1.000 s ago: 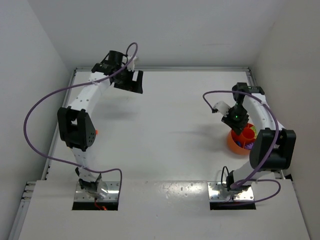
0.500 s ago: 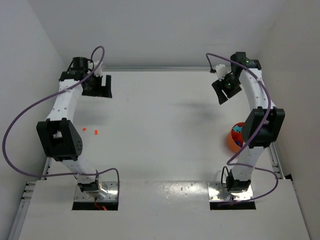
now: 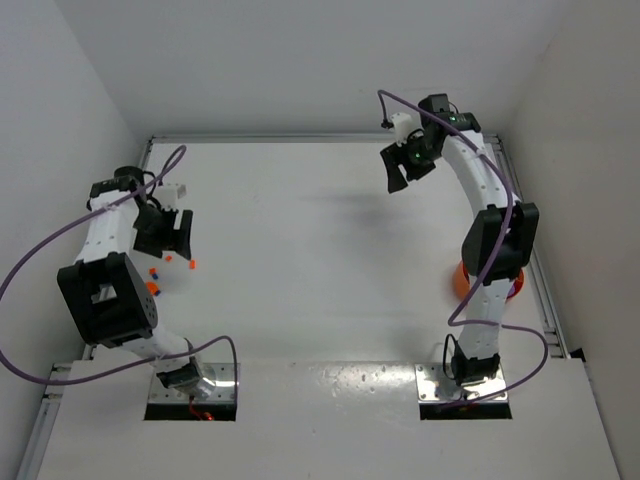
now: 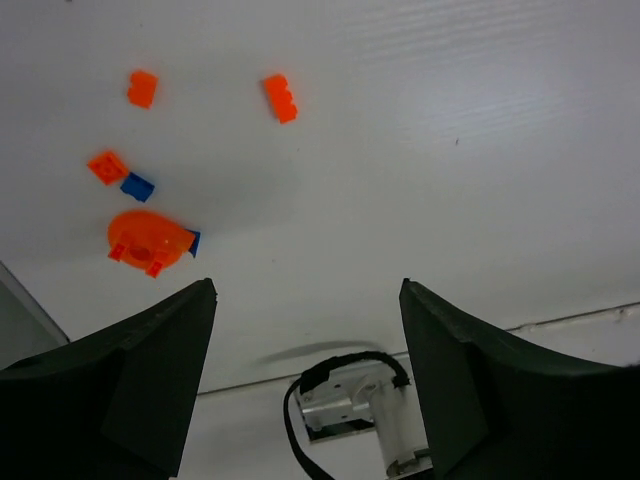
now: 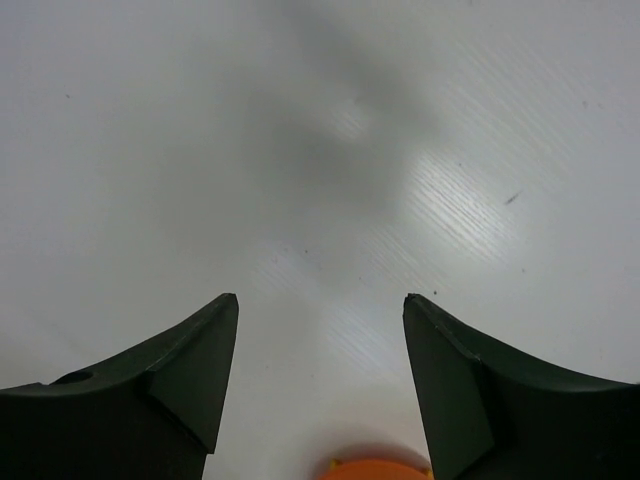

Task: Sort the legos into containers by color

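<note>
- Top view: the left gripper (image 3: 165, 232) hangs low over the left side of the table (image 3: 300, 260). Its jaws are spread wide with nothing between them.
- A small cluster of legos (image 3: 168, 266) lies just past its fingertips, on the side toward that arm's base. Most are orange and 2 are blue.
- Top view: the right gripper (image 3: 400, 165) is raised toward the far side of the table, jaws apart and empty.
- The orange bowl (image 3: 459, 281) sits well behind it, close to that arm's base. The arm's elbow hides most of it, so its compartments cannot be made out.
- Left wrist view: the left gripper's 2 dark fingers (image 4: 150, 370) frame a wide, empty gap.
- 3 orange bricks (image 4: 281, 98) are scattered on the table beyond the left fingertip, and 1 of them lies just beside a blue brick (image 4: 137, 186).
- Nearest that fingertip is a rounded orange piece (image 4: 147, 240), with a small blue piece (image 4: 193, 240) touching its edge.
- Between the fingers, further back, are the arm base (image 4: 355, 400) and a black cable (image 4: 300, 400).
- Right wrist view: the right gripper (image 5: 320, 300) is also spread wide and holds nothing, with bare table beyond the tips.
- A sliver of the orange bowl (image 5: 375, 468) shows between the fingers, at the bottom edge of the view.
</note>
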Action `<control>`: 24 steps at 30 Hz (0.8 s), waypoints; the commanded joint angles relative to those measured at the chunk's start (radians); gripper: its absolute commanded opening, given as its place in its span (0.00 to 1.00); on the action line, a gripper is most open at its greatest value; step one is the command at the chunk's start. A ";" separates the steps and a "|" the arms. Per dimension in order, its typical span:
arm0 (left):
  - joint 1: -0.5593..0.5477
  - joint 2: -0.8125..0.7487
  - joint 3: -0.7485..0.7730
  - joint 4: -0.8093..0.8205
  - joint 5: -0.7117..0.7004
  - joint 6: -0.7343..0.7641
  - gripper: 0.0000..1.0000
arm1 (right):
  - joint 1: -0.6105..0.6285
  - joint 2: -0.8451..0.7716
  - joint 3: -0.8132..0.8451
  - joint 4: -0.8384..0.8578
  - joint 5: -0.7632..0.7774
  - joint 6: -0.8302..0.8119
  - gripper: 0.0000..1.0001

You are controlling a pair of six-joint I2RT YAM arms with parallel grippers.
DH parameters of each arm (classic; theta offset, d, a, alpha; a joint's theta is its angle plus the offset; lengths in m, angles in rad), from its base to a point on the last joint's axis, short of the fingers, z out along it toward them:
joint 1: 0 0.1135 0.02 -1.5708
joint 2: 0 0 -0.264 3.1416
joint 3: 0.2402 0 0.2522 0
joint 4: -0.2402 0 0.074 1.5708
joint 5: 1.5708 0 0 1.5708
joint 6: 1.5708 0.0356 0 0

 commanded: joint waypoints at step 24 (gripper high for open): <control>0.130 0.294 0.056 0.025 -0.167 -0.162 0.49 | 0.006 -0.214 -0.358 0.529 0.281 0.269 0.57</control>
